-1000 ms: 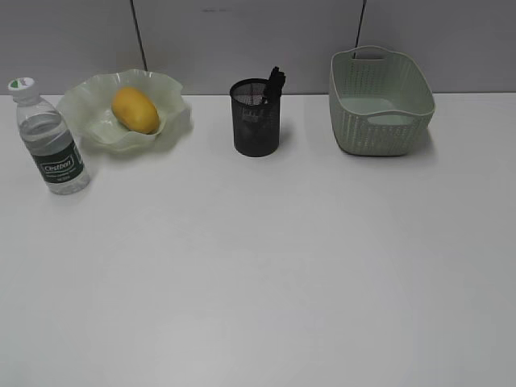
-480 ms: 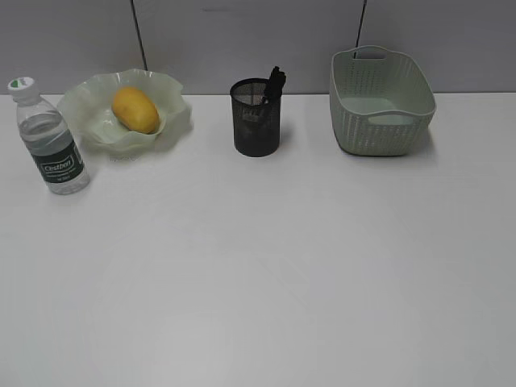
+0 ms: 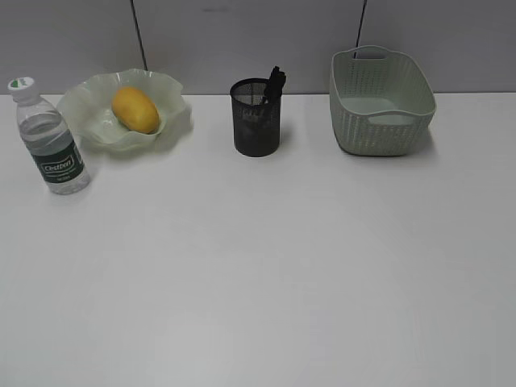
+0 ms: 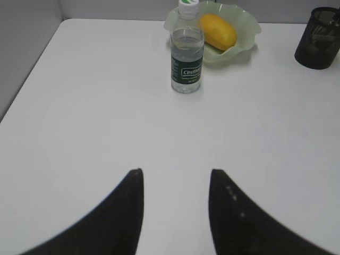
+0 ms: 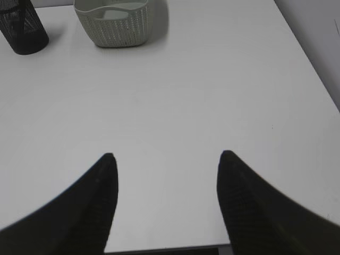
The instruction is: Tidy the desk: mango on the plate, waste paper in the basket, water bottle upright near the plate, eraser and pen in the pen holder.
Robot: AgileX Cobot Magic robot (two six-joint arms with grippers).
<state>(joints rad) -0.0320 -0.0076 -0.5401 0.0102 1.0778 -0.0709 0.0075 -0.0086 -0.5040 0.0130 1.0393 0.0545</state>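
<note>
Two claws we see only in the wrist views, both with jaws apart and nothing between them, hovering over bare desk (image 3: 266, 266). Left gripper (image 4: 176, 172) has its jaws spread moderately, touching nothing; right gripper (image 5: 167, 155) stands wider, also empty. Ahead of the left one, well apart, the water bottle (image 4: 187, 50) stands upright, white cap on, dark green label facing us, just beside the plate (image 4: 241, 45) and in front of it. We see the mango (image 4: 217, 31) lying in the plate. Pen holder (image 4: 317, 37) sits further right at the frame edge. From the right claw, far ahead, the basket (image 5: 119, 24) sits near the back edge, pen holder to its left. In the exterior view we get the row along the back: bottle, plate with mango, pen holder with a dark pen (image 3: 275, 83) sticking out, basket; basket contents we cannot tell. White tabletop, grey panelled wall (image 3: 242, 40) behind with dark seams.
</note>
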